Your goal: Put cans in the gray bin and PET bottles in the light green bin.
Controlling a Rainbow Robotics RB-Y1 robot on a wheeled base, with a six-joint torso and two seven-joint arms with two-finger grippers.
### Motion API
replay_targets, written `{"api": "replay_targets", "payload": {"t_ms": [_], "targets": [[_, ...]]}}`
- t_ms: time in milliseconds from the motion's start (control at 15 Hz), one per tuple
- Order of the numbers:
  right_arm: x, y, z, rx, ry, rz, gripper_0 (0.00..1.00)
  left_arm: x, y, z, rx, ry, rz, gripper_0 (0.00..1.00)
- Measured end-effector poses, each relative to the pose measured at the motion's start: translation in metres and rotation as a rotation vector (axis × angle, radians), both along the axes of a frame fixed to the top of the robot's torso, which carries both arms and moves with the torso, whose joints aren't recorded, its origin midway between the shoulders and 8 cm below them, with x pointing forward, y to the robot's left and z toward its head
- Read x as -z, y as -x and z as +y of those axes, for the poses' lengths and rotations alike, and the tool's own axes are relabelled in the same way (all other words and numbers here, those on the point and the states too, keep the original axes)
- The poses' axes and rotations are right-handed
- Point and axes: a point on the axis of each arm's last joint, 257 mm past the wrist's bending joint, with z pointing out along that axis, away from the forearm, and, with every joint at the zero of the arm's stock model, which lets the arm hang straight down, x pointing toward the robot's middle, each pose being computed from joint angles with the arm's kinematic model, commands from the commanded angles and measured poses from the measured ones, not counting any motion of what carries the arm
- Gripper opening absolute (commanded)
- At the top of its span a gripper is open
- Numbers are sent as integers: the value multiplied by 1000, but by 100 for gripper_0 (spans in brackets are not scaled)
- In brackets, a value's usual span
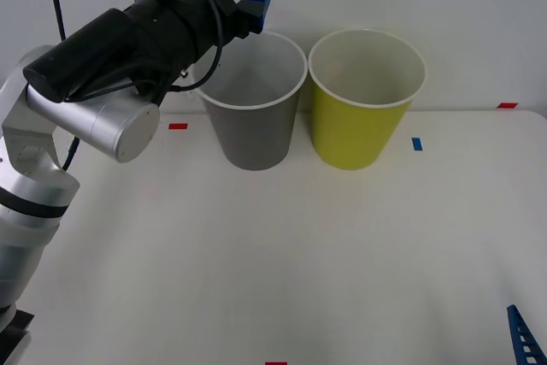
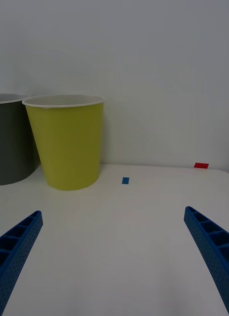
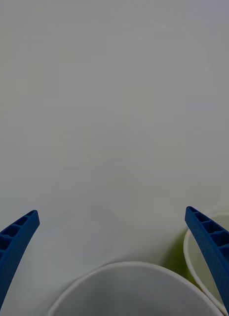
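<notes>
Gray bin (image 1: 254, 117): its rear-left rim is covered by the left arm in front view, and in left wrist view only part of its white rim and pale inside shows. Can't see down to either bin's bottom. Right claw (image 2: 114, 261) is cut off in front view, just 1 blue fingertip at the lower right corner.

Left claw (image 3: 112, 261) sits raised over the gray bin's rear-left rim, fingers (image 3: 16, 247) spread wide apart, holding and touching nothing. Right claw hangs low over the counter (image 1: 342, 254) near its front right, well apart from the bins, fingers also wide apart w/ nothing between.

Light green bin (image 1: 363, 100) stands upright on the counter just beside the gray bin, on its right, rims nearly touching
</notes>
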Motion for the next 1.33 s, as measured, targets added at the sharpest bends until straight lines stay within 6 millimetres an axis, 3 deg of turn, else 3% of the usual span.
{"api": "replay_targets", "payload": {"t_ms": [333, 800, 1333], "targets": [[0, 0, 0, 0, 0, 0, 100, 21, 32, 49, -57, -11, -13, 100], [0, 0, 0, 0, 0, 0, 100, 85, 99, 121, -166, 26, 79, 100], [0, 0, 0, 0, 0, 0, 100, 153, 151, 168, -244, 76, 138, 100]]}}
